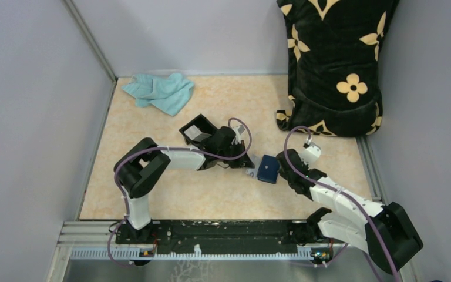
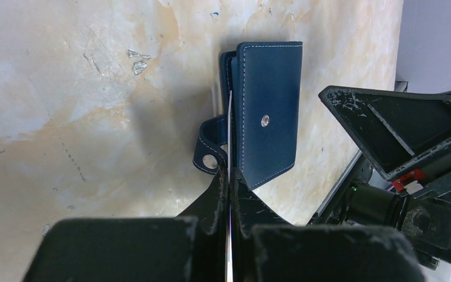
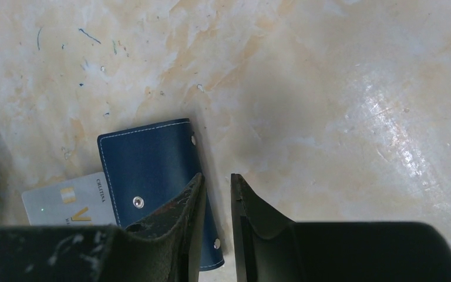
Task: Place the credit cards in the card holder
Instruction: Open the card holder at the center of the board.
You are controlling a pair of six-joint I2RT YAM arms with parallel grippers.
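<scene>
My left arm reached from its base toward the middle of the tabletop [image 1: 170, 200]. Its elbow was up on the left and its forearm ran right, with the wrist low. My left fingers [image 2: 226, 191] were clenched on 1 pale grey-white card [image 2: 230, 135], held on edge. The card's far end ran in between the layers of the navy card holder [image 2: 270, 117], which lay flat just ahead of my fingertips. The holder's closing tab [image 2: 208, 150] curled out beside the card.

My right arm came in from the right base, slanting up and left, with its wrist low at the holder's other side. My right fingers [image 1: 280, 168] stood slightly parted, with mostly bare tabletop showing through the gap. 1 of them lay over the holder's edge near a silver snap [image 3: 137, 202]. I could not tell whether it pressed down. From that wrist, the card's printed face stuck out of the holder's side.
</scene>
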